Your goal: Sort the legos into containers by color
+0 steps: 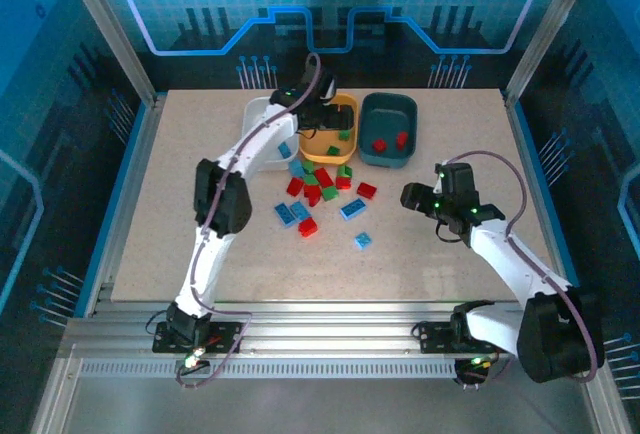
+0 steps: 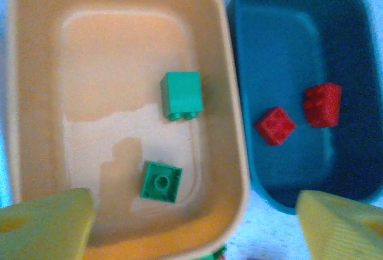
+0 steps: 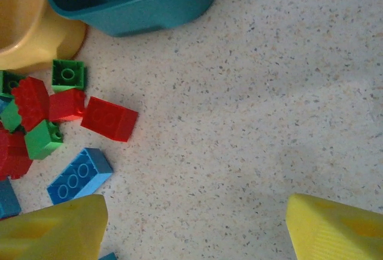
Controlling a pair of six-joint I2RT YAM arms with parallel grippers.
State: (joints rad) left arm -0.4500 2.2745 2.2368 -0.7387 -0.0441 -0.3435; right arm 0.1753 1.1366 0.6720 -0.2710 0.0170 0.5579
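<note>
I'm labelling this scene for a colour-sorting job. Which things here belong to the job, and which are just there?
Job: white tray; orange-yellow tray with two green legos; dark teal tray with two red legos; loose legos on the table.
Just there: aluminium frame; arm cables.

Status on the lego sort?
Left gripper open over orange tray, right gripper open over table. Two greens in it, two reds in teal tray. Pile unsorted, nothing blocking.
</note>
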